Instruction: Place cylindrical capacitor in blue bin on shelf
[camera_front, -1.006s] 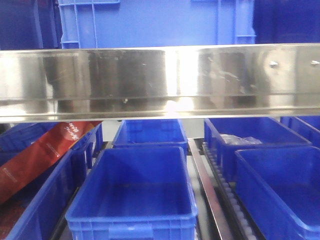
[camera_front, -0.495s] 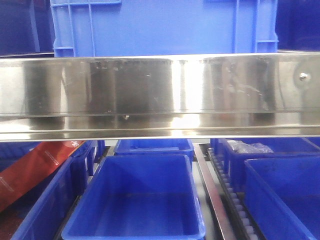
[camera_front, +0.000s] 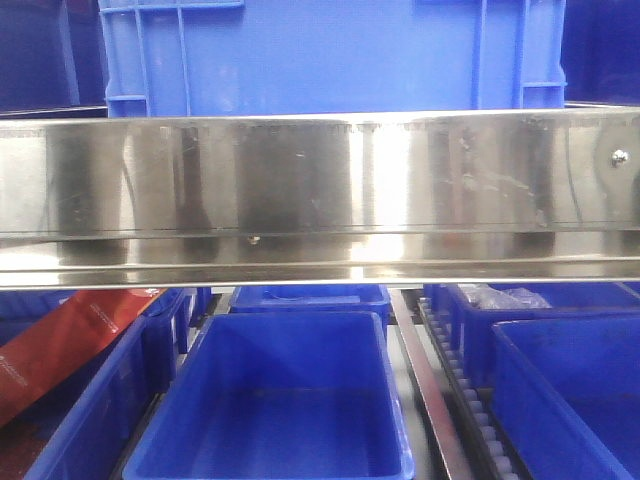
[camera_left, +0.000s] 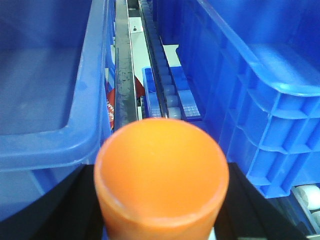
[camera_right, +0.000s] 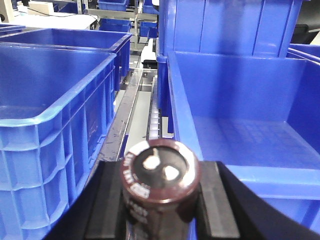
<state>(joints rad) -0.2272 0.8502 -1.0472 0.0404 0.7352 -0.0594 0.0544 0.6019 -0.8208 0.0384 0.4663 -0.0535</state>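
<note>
Capacitor (camera_right: 159, 186) question from us newbies: why is it pinched by its sides in the right gripper (camera_right: 159, 205), terminal end up at the wrist camera, just outside the blue bin (camera_right: 178, 107)?

Reply: we reckon a side pinch lets it drop straight in once over that rim (not in yet). Our left gripper (camera_left: 161, 215) grips an orange cylinder (camera_left: 161, 170) low between two bins on the shelf (camera_front: 320, 190), probably just out of the way.

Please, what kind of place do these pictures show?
Probably a parts store in a factory or warehouse: a shiny stainless-steel flow shelf with roller tracks, rows of open blue plastic bins, and a small dark brown cylindrical capacitor.
</note>
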